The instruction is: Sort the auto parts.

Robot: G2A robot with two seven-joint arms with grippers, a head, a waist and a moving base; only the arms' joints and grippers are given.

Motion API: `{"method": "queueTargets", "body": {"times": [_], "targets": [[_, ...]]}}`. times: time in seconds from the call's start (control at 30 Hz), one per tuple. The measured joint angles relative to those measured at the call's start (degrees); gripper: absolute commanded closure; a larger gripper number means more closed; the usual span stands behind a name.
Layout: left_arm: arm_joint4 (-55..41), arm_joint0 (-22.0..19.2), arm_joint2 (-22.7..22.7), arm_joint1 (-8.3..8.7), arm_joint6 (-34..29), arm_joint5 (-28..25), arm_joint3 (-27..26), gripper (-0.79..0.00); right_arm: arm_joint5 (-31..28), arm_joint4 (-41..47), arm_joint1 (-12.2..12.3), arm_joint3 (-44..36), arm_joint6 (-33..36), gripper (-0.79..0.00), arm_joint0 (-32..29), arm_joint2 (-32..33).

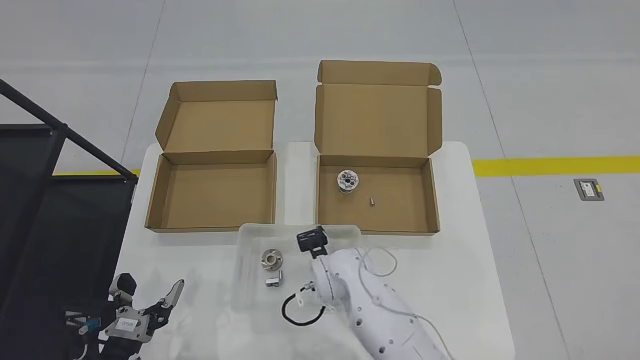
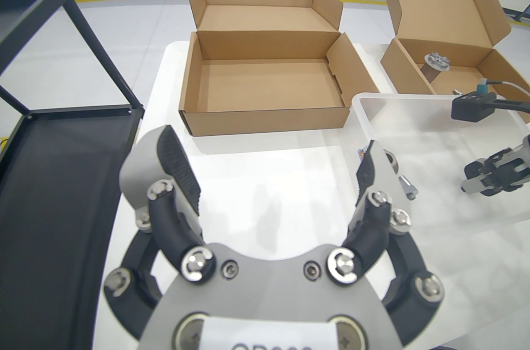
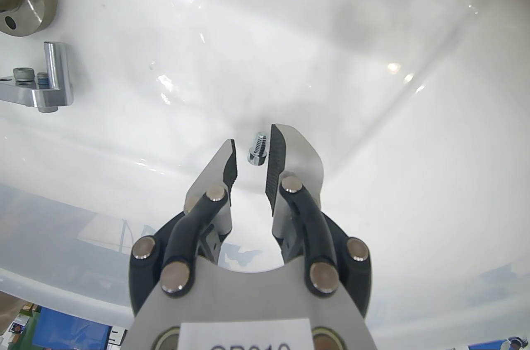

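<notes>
Currently the right gripper [image 3: 253, 135] is lowered into the clear tray [image 1: 250, 229] at the middle of the worktop's [image 1: 450, 290] front edge. Its fingers stand narrowly parted, one on each side of a small bolt [image 3: 257, 151] that lies on the tray floor. Neither pad touches the bolt. Toward the tray's left side lie a round metal flange [image 1: 270, 257] and, just beside it, an angled metal bracket [image 1: 272, 280].

At the worktop's front left corner, the left gripper [image 1: 150, 292] hangs with its fingers spread wide and nothing between them.

Two open cardboard boxes sit side by side along the back edge, lids folded up. The left box [image 1: 210, 195] holds nothing. The right box [image 1: 400, 210] holds a round toothed part [image 1: 347, 179] near its back left corner, and a second small bolt [image 1: 373, 200] lies close by on the box floor.
</notes>
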Motion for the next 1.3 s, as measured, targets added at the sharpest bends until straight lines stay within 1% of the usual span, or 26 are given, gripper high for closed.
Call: {"method": "queueTargets", "body": {"times": [0.13, 0.27, 0.3, 0.37, 0.4, 0.43, 0.57, 0.7, 0.8, 0.97, 1.03, 1.13, 1.3], "targets": [[0.0, 0.0, 0.0, 0.0, 0.0, 0.0, 0.0, -0.785, 0.3, -0.4, 0.0, 0.3, -0.2, -0.209, -0.2, 0.7], [0.0, 0.0, 0.0, 0.0, 0.0, 0.0, 0.0, -0.785, 0.2, -0.5, -0.1, 0.4, -0.3, -0.185, -0.4, 1.0], [0.0, 0.0, 0.0, 0.0, 0.0, 0.0, 0.0, -0.785, 0.2, -0.5, -0.1, 0.4, -0.3, -0.163, -0.4, 1.0], [0.0, 0.0, 0.0, 0.0, 0.0, 0.0, 0.0, -0.785, 0.1, -0.6, -0.1, 0.4, -0.4, -0.095, -0.5, 1.2], [0.0, 0.0, 0.0, 0.0, 0.0, 0.0, 0.0, -0.785, 0.0, -0.6, -0.1, 0.3, -0.4, -0.028, -0.6, 1.4], [0.0, 0.0, 0.0, 0.0, 0.0, 0.0, 0.0, -0.785, -0.1, -0.6, -0.1, 0.3, -0.5, 0.0, -0.6, 1.5], [0.0, 0.0, 0.0, 0.0, 0.0, 0.0, 0.0, -0.785, -0.5, -0.7, 0.0, -0.8, -1.5, 0.0, -0.9, 2.2], [0.0, 0.0, 0.0, 0.0, 0.0, 0.0, 0.0, -0.785, -2.2, -0.3, 0.3, -4.3, -2.8, 0.0, -2.1, 3.6], [0.0, 0.0, 0.0, 0.0, 0.0, 0.0, 0.0, -0.785, -5.4, 1.0, 0.9, -9.1, -3.7, 0.0, -4.1, 5.2], [0.0, 0.0, 0.0, 0.0, 0.0, 0.0, 0.0, -0.785, -16.3, 3.3, 2.3, -18.2, -6.4, 0.0, -8.7, 8.1], [0.0, 0.0, 0.0, 0.0, 0.0, 0.0, 0.0, -0.785, -20.3, 3.8, 2.9, -21.6, -8.6, 0.0, -10.5, 9.0], [0.0, 0.0, 0.0, 0.0, 0.0, 0.0, 0.0, -0.785, -24.8, 4.5, 3.6, -26.7, -12.6, 0.0, -13.2, 11.0], [0.0, 0.0, 0.0, 0.0, 0.0, 0.0, 0.0, -0.785, -26.2, 4.7, 4.7, -33.9, -20.2, 0.0, -17.3, 15.4]]}}
